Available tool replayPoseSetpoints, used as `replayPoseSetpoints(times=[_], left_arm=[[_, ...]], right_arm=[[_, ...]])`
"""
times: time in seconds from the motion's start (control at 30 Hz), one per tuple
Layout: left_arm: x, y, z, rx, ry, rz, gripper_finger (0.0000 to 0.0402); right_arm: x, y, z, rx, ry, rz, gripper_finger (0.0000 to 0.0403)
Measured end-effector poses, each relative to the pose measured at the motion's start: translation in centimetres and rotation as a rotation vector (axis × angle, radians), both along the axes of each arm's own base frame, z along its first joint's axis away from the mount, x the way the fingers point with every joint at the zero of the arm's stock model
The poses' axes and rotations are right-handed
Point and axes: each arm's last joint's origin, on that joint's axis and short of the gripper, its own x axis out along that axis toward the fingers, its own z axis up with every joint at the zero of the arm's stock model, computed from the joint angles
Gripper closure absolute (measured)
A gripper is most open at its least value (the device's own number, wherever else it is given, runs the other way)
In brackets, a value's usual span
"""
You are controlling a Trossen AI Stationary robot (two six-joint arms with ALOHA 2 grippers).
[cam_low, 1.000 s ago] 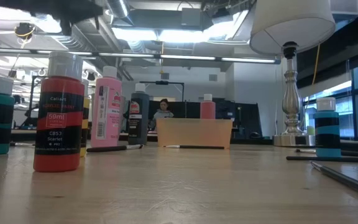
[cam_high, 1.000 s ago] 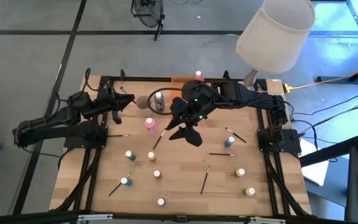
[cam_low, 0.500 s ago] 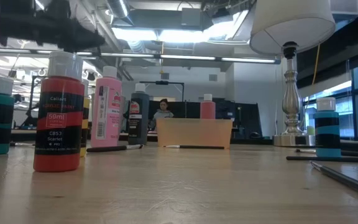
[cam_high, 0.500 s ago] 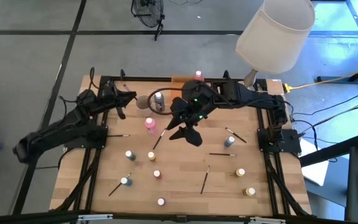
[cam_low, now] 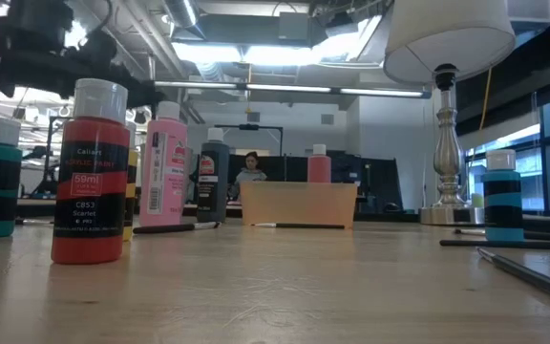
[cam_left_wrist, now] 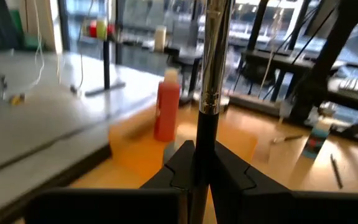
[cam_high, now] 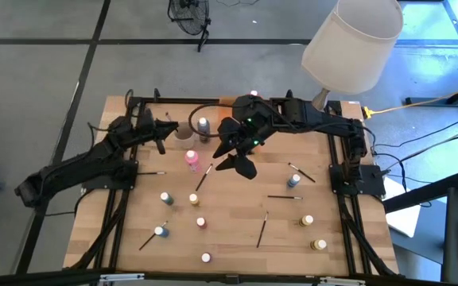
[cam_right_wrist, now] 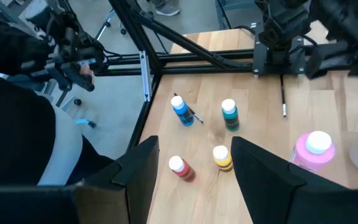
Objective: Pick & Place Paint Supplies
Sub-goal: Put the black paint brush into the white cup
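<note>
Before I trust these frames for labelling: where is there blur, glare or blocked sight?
Left wrist view: the paintbrush in the left pincer is sharp, while the red bottle and orange tray behind it are smeared. Low view: ceiling lights glare, and the near red pot looms large. High view: the lampshade hides the table's far right corner.

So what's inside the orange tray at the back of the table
In the left wrist view, one pink-red squeeze bottle stands upright in the orange tray. From above, the right arm covers most of the tray, so anything else inside is hidden.
</note>
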Motion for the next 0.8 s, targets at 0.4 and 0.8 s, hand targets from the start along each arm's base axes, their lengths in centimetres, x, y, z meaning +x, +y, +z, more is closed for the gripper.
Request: replayPoseSetpoints(times=[0.4, 0.8], left_arm=[[1.6, 1.5, -1.2, -0.009, 0.042, 0.015, 0.0379], [2.1, 1.8, -1.6, -0.028, 0.043, -0.02, 0.0379]], right_arm=[[0.0, -0.6, 0.0, -0.008, -0.005, -0.01, 0.0197], [0.0, -0.6, -0.1, -0.007, 0.011, -0.011, 0.0197]])
